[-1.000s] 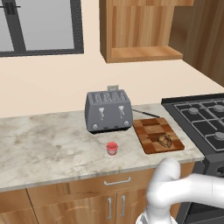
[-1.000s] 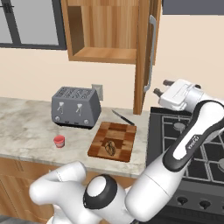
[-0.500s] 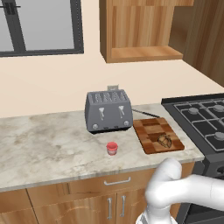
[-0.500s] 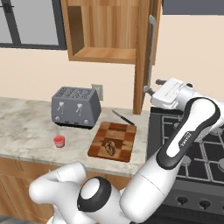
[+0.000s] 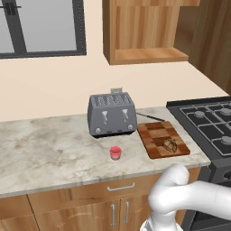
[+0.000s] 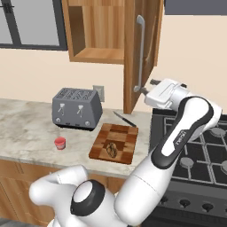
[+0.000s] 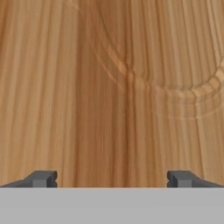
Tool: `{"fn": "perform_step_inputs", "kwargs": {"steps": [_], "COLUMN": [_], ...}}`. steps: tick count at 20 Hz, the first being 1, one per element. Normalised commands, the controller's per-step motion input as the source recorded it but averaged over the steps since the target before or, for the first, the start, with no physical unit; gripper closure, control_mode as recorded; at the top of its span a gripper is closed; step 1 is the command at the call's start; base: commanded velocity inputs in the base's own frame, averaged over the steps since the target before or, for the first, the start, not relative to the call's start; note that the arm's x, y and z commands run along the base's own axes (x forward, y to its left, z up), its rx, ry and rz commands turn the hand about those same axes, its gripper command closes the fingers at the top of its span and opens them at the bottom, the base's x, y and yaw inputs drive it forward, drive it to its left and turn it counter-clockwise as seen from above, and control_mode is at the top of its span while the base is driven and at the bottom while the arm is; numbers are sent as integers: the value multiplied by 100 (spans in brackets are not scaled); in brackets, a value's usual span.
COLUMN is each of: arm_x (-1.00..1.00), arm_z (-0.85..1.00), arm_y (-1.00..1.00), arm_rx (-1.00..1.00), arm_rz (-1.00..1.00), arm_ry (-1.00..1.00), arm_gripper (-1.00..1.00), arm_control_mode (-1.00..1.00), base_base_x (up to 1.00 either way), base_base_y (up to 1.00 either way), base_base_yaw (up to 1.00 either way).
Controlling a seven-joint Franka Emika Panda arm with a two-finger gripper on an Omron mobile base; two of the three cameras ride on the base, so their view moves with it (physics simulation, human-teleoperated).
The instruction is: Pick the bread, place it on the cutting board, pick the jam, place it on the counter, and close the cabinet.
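Observation:
The bread (image 5: 170, 145) (image 6: 111, 149) lies on the chequered cutting board (image 5: 155, 133) (image 6: 126, 133), to the right of the toaster. Left of the board, the red jam (image 5: 115, 153) (image 6: 60, 142) stands on the marbled counter (image 5: 49, 149) (image 6: 22, 128). The wall cabinet (image 5: 144, 31) (image 6: 95, 31) is open, and its door (image 6: 148, 40) sticks out toward me with the bar handle (image 6: 140, 53) on its face. My gripper (image 6: 144, 87) (image 7: 112, 179) is open against the door's lower outer face, by the handle's lower end. In the hand view the grooved door wood (image 7: 122, 87) is very close, with nothing between the fingertips.
A grey toaster (image 5: 113, 115) (image 6: 76, 107) stands at the back of the counter, with a knife (image 6: 124, 119) behind the board. A black gas stove (image 5: 212, 126) (image 6: 199, 150) borders the counter on the right, under my arm. A window (image 5: 40, 27) is at the upper left.
My hand has swung left from over the stove to the open cabinet door. Bread, jam and board have not moved.

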Motion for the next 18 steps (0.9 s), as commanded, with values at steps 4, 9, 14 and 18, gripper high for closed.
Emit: {"fn": "perform_step_inputs", "kwargs": {"steps": [4, 9, 14, 18], "arm_x": [0, 0, 0, 0], "arm_z": [0, 0, 2, 8], "arm_y": [35, 35, 35, 37], "arm_rx": [1, 1, 2, 3], "arm_rz": [2, 0, 0, 0], "arm_ry": [1, 2, 1, 0], "arm_gripper": [-100, -100, -100, -100], "arm_control_mode": [-100, -100, -100, -100], "base_base_x": [0, 0, 0, 0], "base_base_y": [0, 0, 0, 0], "base_base_yaw": [0, 0, 0, 0]}}
